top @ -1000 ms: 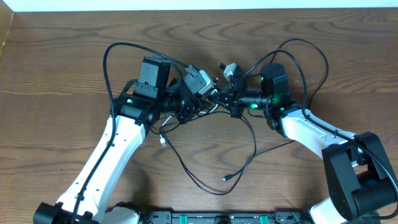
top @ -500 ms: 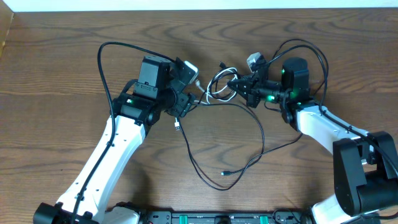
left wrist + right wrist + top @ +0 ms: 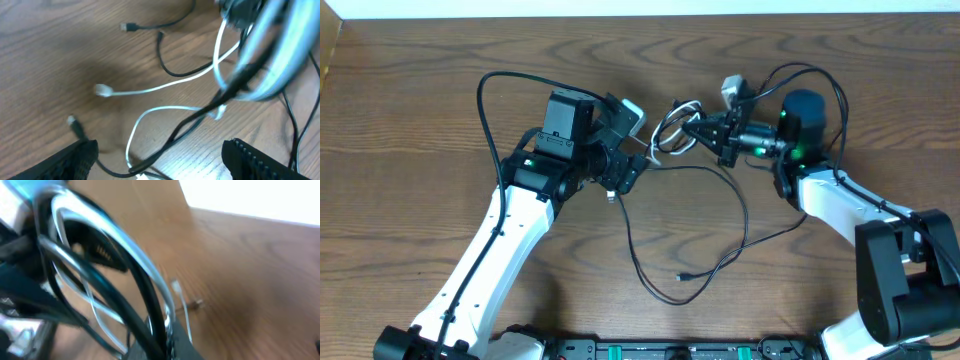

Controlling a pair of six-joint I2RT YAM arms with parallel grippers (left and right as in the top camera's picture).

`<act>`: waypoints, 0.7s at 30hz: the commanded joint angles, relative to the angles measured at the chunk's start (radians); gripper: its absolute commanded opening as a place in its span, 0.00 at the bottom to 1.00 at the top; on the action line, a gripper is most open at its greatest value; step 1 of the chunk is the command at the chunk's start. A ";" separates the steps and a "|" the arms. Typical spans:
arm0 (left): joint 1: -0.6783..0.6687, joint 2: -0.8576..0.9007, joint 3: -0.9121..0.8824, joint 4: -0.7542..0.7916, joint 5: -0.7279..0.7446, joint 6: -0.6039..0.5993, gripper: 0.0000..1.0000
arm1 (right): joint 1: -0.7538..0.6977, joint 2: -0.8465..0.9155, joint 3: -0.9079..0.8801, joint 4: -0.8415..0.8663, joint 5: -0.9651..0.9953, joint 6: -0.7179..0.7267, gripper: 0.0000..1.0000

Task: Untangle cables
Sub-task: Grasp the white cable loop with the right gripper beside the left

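Note:
A white cable [image 3: 669,124] and a black cable [image 3: 744,215] are looped together between my arms. My right gripper [image 3: 693,132] is shut on this tangle and holds it above the table. The black cable hangs down from it and ends in a plug [image 3: 681,277] near the front. My left gripper [image 3: 628,171] stands open just left of the tangle, nothing clamped. In the left wrist view the white cable [image 3: 150,90] and black cable [image 3: 197,117] cross between the wide-apart fingers [image 3: 75,160]. The right wrist view is blurred, with the black cable [image 3: 145,310] and white cable [image 3: 150,275] running into the jaws.
Thick black arm wires [image 3: 483,90] [image 3: 825,80] arch over the left arm and the right arm. The wooden table [image 3: 410,140] ends at a white strip along the back edge. A small white plug [image 3: 610,196] dangles below the left gripper.
My left gripper has opened and let go of the cables. The right gripper has pulled the tangle to the right and back, away from the left gripper.

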 commanded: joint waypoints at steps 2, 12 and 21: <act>0.000 -0.016 0.010 0.013 0.095 0.117 0.86 | -0.038 0.000 0.005 0.154 -0.169 0.225 0.01; 0.000 -0.016 0.010 0.132 0.283 0.163 0.88 | -0.042 0.000 0.005 0.161 -0.167 0.239 0.01; -0.001 -0.016 0.010 0.132 0.337 0.193 0.89 | -0.042 0.000 0.005 0.175 -0.169 0.274 0.01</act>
